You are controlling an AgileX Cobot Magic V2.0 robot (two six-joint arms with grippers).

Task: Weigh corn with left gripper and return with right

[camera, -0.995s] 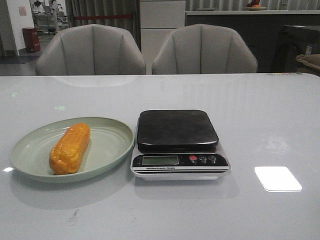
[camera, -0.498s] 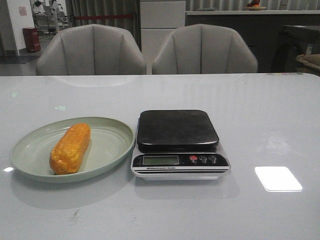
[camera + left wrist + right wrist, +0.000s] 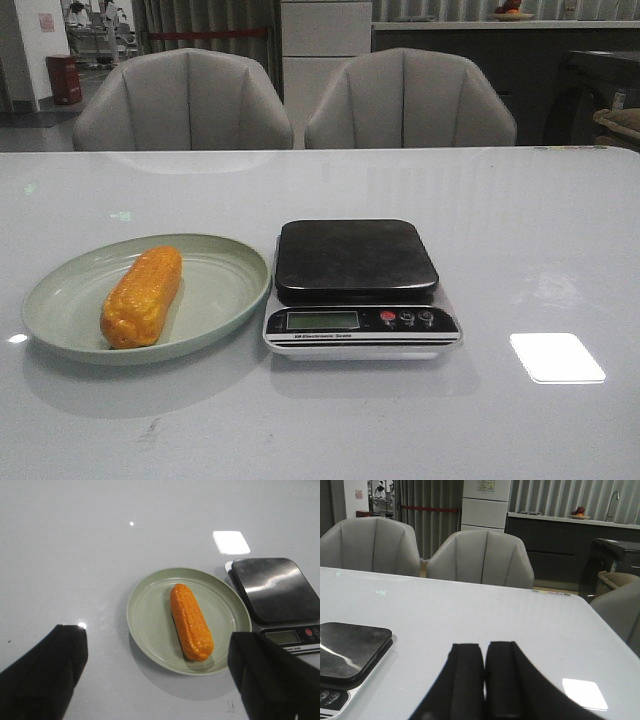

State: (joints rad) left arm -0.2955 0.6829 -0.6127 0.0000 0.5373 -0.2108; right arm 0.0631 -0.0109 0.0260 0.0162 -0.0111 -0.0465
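Observation:
The orange-yellow corn lies lengthwise on a pale green plate at the table's left. In the left wrist view the corn rests on the plate, well beyond my left gripper, which hovers above the table, open wide and empty. Just right of the plate stands a kitchen scale with a bare dark platform. My right gripper is partly open with nothing between its fingers, out to the right of the scale. Neither gripper shows in the front view.
Two grey chairs stand behind the white table's far edge. A bright patch of reflected light lies on the table at the right of the scale.

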